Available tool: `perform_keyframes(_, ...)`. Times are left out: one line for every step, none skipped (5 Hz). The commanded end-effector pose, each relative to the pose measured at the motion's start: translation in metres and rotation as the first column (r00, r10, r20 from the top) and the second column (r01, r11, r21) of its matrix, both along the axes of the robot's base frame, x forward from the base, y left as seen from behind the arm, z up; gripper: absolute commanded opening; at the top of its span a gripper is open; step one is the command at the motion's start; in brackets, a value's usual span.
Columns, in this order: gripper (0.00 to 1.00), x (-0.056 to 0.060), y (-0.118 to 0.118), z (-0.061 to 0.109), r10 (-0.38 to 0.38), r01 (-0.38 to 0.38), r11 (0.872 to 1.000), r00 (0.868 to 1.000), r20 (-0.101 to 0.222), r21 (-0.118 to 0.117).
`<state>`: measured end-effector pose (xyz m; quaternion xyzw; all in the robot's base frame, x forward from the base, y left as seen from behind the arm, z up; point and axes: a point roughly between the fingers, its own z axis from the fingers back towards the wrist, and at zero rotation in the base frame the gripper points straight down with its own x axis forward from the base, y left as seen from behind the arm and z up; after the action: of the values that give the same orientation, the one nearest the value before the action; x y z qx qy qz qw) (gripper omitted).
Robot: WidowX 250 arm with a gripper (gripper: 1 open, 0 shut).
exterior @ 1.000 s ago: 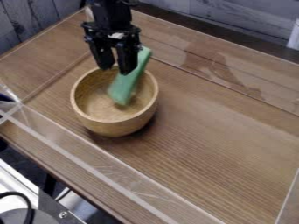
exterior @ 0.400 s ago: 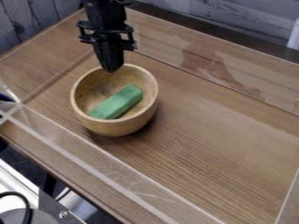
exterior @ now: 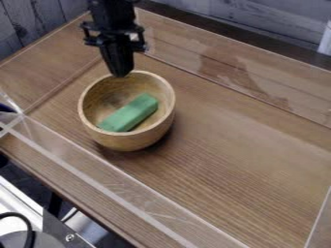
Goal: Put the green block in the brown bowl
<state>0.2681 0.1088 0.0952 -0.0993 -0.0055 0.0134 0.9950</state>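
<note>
The green block lies flat inside the brown bowl on the desk, so I judge the job done. My hand hovers over the bowl's far rim, fingers together and empty; only pulling away remains.

This looks like a robot lab or test bench: a wood-grain surface fenced by clear plastic walls, with loose black cables at the lower left.
</note>
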Motion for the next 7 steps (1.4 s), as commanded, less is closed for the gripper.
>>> perform_keyframes(0.00,0.020,-0.010,0.041,-0.025,0.025,1.000,0.996,0.082,0.002)
perform_keyframes(0.00,0.026,-0.029,0.070,0.010,-0.008,1.000,0.989,0.146,-0.017)
perform_keyframes(0.00,0.028,-0.067,0.079,0.034,-0.027,0.999,0.985,0.169,-0.043)
perform_keyframes(0.00,0.031,-0.115,0.076,-0.083,0.096,0.991,0.987,0.134,-0.091)
perform_keyframes(0.00,0.032,-0.161,0.068,-0.194,0.207,0.968,0.975,0.105,-0.138)
perform_keyframes(0.00,0.029,-0.184,0.044,-0.226,0.235,0.954,0.972,0.065,-0.184)
perform_keyframes(0.00,0.023,-0.191,0.018,-0.250,0.248,0.943,0.968,0.019,-0.220)
